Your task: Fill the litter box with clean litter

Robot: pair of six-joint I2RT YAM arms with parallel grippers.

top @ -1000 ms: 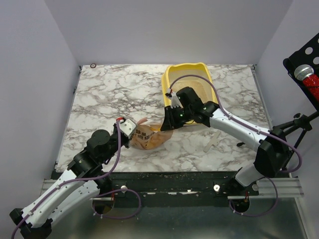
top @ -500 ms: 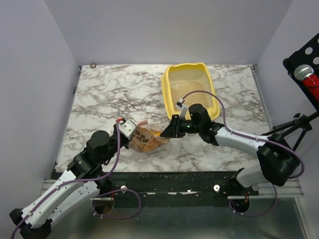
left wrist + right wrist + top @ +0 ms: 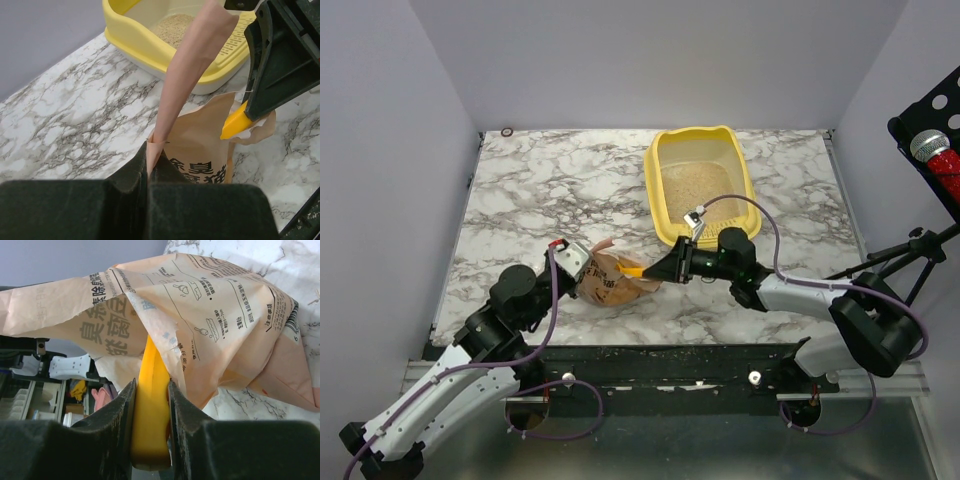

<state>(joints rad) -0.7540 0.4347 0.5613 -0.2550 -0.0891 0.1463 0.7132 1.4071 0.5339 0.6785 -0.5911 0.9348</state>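
The yellow litter box [image 3: 654, 190] sits upper right of centre on the marble table [image 3: 540, 190] in the top view; clean litter [image 3: 698, 185] lies in a thin layer on its floor. The pinkish-tan bag [image 3: 612, 286] w/ dark printed letters is lower centre, below and left of the box, near it but apart.

The left gripper [image 3: 577, 263] comes in from the lower left; its jaws are pressed together on a thin edge of the bag at the mouth. In the left wrist view a long strip of bag runs up from that pinch toward the top of the frame.

The right gripper [image 3: 670, 268] reaches in from the right, lying low over the table just below the box; its jaws are clamped on the handle of the small yellow scoop [image 3: 633, 270]. The scoop's front end is poked under the torn flap at the bag's mouth; the bowl is hidden in there, so I can't tell if it's got any litter in it.
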